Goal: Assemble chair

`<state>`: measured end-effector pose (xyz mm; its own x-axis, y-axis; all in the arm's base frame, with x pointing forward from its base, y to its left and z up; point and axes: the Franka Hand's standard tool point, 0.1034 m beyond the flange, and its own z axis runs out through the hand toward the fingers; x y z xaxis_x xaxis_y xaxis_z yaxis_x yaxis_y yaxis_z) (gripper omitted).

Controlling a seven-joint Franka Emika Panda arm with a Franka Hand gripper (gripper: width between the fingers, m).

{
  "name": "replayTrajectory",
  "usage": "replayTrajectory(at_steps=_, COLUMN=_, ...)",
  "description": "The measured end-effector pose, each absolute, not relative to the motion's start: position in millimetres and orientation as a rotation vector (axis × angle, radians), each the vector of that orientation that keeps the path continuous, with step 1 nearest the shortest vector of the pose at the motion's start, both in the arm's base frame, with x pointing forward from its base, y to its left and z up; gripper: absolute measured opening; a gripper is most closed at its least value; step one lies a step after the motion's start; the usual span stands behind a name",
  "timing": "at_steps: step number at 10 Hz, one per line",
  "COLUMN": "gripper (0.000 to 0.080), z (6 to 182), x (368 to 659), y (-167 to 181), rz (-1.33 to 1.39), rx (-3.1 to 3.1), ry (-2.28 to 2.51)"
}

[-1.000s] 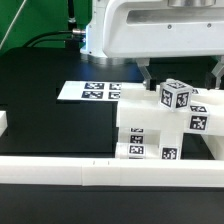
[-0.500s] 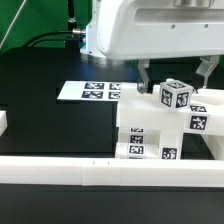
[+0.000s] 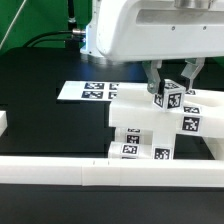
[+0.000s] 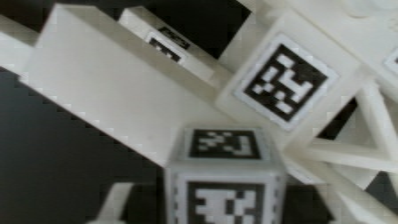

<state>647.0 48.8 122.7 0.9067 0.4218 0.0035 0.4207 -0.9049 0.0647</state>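
You're closing your fingers around a block [image 3: 168,97] on the chair [image 3: 150,130]; it's looking light, rigid, slippery plastic.

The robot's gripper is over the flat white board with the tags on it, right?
No. In the exterior view the gripper is over the chair, its fingers astride a tagged block on top. The marker board lies flat on the table toward that view's left, with nothing over it.
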Motion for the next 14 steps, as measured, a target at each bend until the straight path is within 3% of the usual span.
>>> replayTrajectory(at_steps=4, gripper=0.0282, z=122.6, x=646.9, y=47.0, rz=0.031, rx=3.035, ry=0.546)
replayTrajectory(at_steps=14, gripper=0.0284, z=122.4, x=649.3, y=41.9, rz=0.097, rx=3.048, ry=-0.522)
